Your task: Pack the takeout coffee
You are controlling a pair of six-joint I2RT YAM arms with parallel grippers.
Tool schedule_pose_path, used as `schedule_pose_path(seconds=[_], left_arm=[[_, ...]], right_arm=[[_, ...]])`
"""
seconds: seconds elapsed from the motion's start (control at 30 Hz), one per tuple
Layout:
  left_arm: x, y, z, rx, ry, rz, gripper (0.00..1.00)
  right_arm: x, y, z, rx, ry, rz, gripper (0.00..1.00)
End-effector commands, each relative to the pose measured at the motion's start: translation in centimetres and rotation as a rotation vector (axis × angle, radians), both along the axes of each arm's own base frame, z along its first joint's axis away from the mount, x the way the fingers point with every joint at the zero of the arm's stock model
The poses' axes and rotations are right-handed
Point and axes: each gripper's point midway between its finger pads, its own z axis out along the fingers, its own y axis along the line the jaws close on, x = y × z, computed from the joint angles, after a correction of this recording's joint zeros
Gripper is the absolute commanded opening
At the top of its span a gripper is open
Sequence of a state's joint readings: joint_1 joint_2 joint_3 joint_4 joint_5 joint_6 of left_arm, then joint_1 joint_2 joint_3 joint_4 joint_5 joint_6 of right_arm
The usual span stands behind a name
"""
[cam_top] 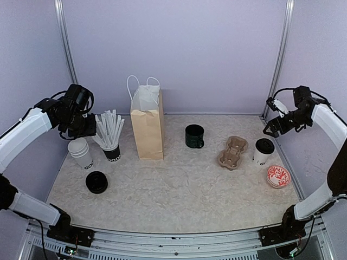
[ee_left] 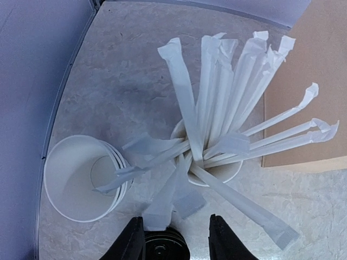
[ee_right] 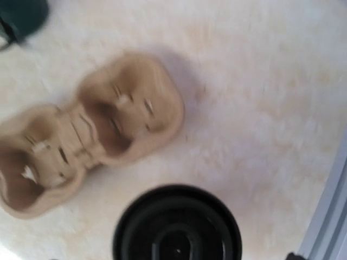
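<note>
1. As I look down, a tall brown paper bag (cam_top: 147, 127) with white handles stands upright.
2. Tan moulded-pulp two-cup carrier (cam_top: 233, 152), just beside item 3.
3. White paper takeout cup (cam_top: 264, 151), round black lid, upright at right; right gripper (cam_top: 272, 124) nearby, state I cannot tell.
4. Left gripper (ee_left: 177, 238): jaws apart, empty, by the black cup of white straws (cam_top: 113, 154).

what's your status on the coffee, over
Left fingers open by the straws, empty. Right fingers above lidded cup, state unclear. Cup unpacked beside carrier, nothing blocking.
</note>
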State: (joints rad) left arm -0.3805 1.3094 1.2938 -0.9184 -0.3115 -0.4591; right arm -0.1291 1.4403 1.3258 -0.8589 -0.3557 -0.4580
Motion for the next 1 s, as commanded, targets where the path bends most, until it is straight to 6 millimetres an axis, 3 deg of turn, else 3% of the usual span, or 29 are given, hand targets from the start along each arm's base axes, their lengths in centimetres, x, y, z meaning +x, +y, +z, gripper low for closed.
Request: schedule_pose_path(seconds=[0.0,0.2,0.47,0.67,0.83,0.97], left_arm=[[0.0,1.7,-1.7,0.023,0.063,0.018,0.38],[0.6,3.9,-3.9,0.074,0.115,0.062,0.32],[1.5,4.0,-5.4,0.108,0.146,0.047,0.39],[1.3,2.5,-3.3,0.068,0.091,0.016,0.44],[-0.8,3.4,-2.2,0.072,0.099,0.066,0.44],[-1.8,4.8,-2.5,0.086,0.113,0.107,0.4]], right_arm=[[-0.2,3.2,3.6,0.07,-0.125,0.103,0.87],[-0.5,6.6,4.1,0.104,-0.163,0.207,0.85],[-0.2,7.1,2.3,0.112,-0.125,0.226,0.84],[0.0,7.1,1.3,0.11,-0.104,0.225,0.83],[0.3,7.2,1.2,0.12,-0.097,0.23,0.83],[0.5,7.3,1.0,0.122,-0.093,0.232,0.83]])
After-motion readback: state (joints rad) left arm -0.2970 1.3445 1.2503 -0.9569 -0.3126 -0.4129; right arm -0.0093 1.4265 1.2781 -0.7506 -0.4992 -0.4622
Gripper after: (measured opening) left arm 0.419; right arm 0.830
